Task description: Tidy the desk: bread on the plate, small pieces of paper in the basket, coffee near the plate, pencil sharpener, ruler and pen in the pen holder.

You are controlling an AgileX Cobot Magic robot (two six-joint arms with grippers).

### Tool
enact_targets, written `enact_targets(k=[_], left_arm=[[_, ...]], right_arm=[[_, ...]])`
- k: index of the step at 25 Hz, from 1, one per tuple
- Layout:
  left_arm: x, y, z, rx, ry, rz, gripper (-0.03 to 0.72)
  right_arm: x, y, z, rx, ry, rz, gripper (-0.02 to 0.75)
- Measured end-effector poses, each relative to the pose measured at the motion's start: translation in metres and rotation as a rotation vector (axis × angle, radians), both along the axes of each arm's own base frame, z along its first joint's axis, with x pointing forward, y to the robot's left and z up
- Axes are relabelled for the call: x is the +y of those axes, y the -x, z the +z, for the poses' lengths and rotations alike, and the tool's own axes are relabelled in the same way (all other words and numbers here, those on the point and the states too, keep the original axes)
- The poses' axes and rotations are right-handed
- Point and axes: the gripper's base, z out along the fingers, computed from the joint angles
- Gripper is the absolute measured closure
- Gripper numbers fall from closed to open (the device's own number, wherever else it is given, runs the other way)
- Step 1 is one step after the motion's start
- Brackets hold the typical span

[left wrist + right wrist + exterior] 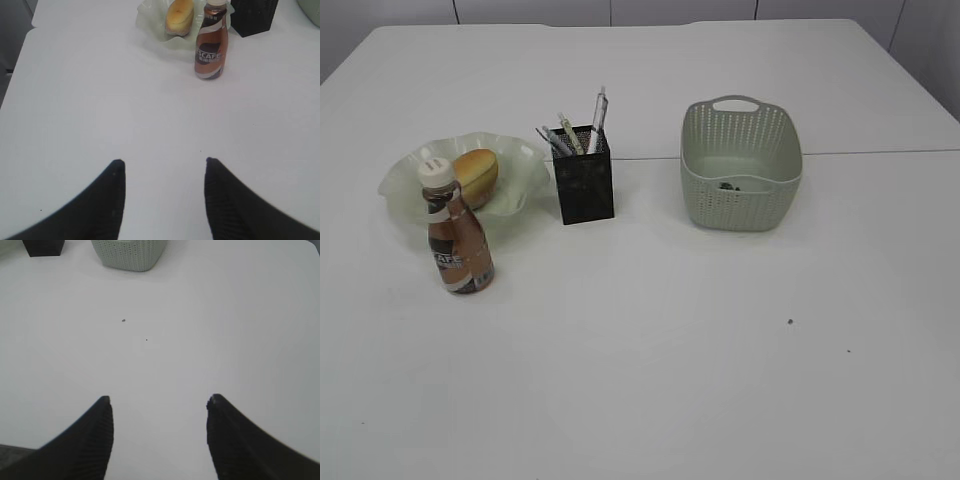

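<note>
A bread roll (476,176) lies on the pale green wavy plate (405,180). A brown coffee bottle (458,240) stands upright just in front of the plate; it also shows in the left wrist view (210,47) with the bread (179,16). The black mesh pen holder (584,182) holds a pen (598,118) and other sticks. The grey-green basket (741,165) holds small dark bits (727,185). My left gripper (162,165) and right gripper (157,402) are open and empty over bare table; neither shows in the exterior view.
The white table (670,340) has a seam across its middle behind the basket. Two tiny dark specks (789,322) lie on it at the right, also in the right wrist view (123,320). The basket's base (130,252) shows at the top of that view.
</note>
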Motion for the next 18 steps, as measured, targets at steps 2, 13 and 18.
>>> enact_targets(k=[2,13,18], left_arm=[[0.0000,0.0000,0.0001,0.000,0.000,0.004,0.308],[-0.0030,0.0004,0.0000,0.002,0.028,0.031,0.308],[-0.0038,0.0004,0.0000,0.002,0.033,0.074,0.310]], right_arm=[[0.0000,-0.0001,0.0002,-0.002,0.000,-0.002,0.300],[0.0000,-0.0001,0.0002,-0.002,0.000,-0.002,0.301],[0.0000,-0.0001,0.0002,-0.002,0.000,-0.002,0.301]])
